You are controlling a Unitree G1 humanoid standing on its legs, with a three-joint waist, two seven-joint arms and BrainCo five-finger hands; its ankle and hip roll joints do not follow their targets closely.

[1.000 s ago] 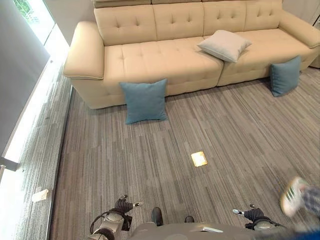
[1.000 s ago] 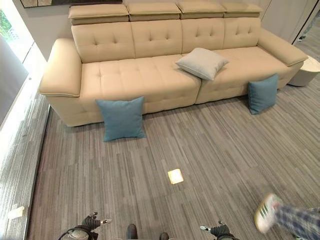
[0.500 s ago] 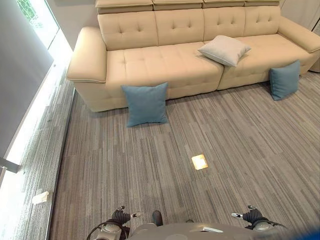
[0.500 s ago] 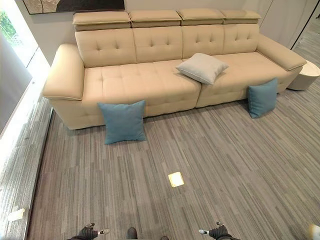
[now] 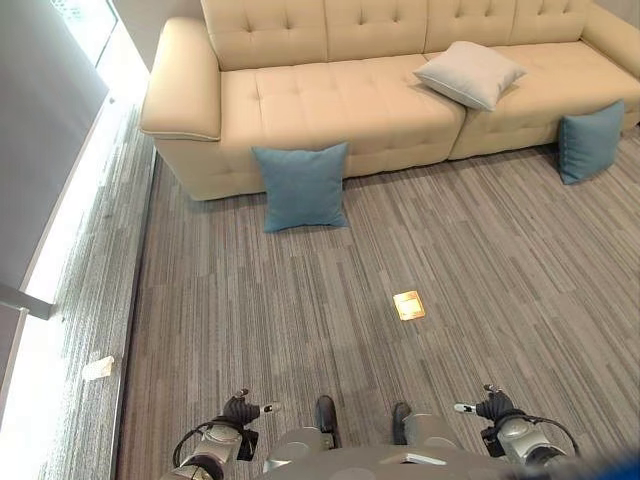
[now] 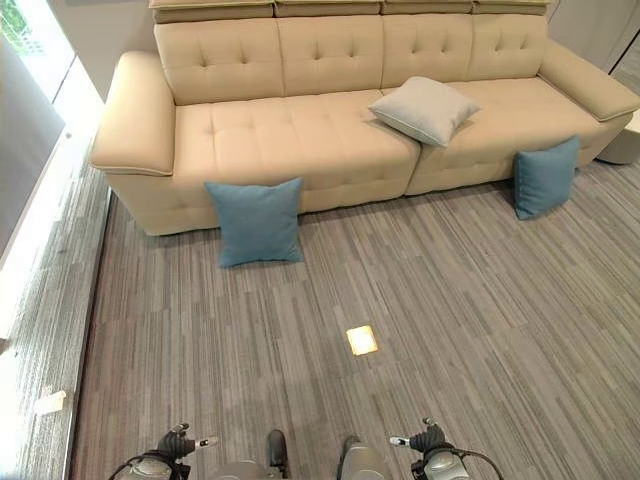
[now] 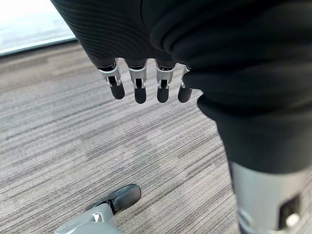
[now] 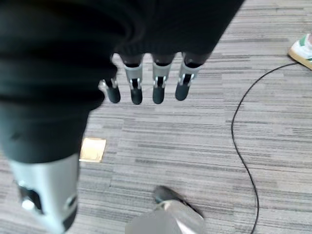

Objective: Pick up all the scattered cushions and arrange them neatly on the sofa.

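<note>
A cream sofa [image 5: 330,110] stands against the far wall. A teal cushion [image 5: 301,186] leans upright against the sofa's front, left of centre, on the floor. A second teal cushion [image 5: 592,141] leans against the front at the far right. A beige cushion [image 5: 470,73] lies tilted on the seat. My left hand [image 5: 240,411] hangs low at the bottom left, fingers [image 7: 140,90] straight and holding nothing. My right hand [image 5: 494,406] hangs at the bottom right, fingers [image 8: 158,89] straight, also holding nothing. Both hands are far from the cushions.
Grey striped carpet [image 5: 420,240] runs from me to the sofa. A small brass floor plate [image 5: 408,304] sits in it. A window wall with a bright sill [image 5: 60,260] runs along the left. A person's shoe [image 8: 302,48] shows at the edge of the right wrist view.
The camera has shifted, so the sofa and cushions sit a little higher and further right in view. The person's shoe and leg at the lower right are gone from the eye views.
</note>
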